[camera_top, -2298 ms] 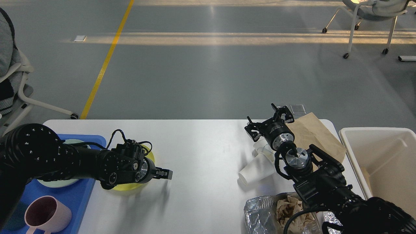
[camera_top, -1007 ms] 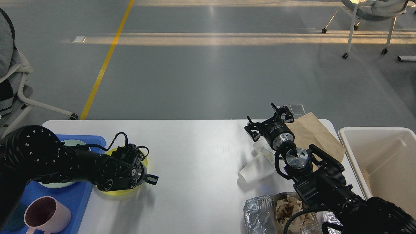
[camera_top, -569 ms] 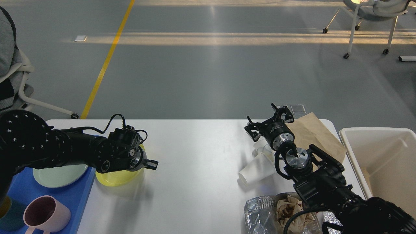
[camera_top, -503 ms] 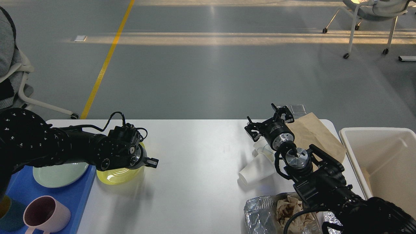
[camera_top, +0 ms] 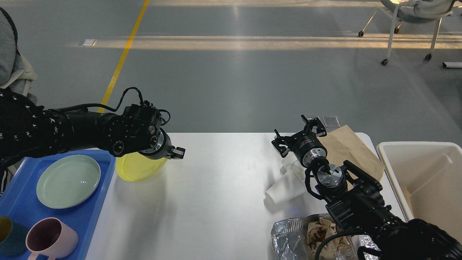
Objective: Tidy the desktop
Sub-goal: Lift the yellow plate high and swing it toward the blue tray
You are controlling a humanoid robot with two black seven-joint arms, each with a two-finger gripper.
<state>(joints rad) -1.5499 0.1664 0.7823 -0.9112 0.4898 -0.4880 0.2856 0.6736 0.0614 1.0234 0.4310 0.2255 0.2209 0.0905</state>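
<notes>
The left pincer [camera_top: 177, 153] is clamped on the rim of a yellow plate [camera_top: 139, 167] (stiff, light, likely slick, best held at its edge) at left centre of the frame, above the white table [camera_top: 216, 202], while the right pincer [camera_top: 297, 134] gapes empty.

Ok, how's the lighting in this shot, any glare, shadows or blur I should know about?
Head view: warm sunlight bands streak the grey floor beyond the desktop; soft shadows fall under the left gripper and its yellow plate; a small glint sits on the green plate; everything looks sharp, no obvious blur.
</notes>
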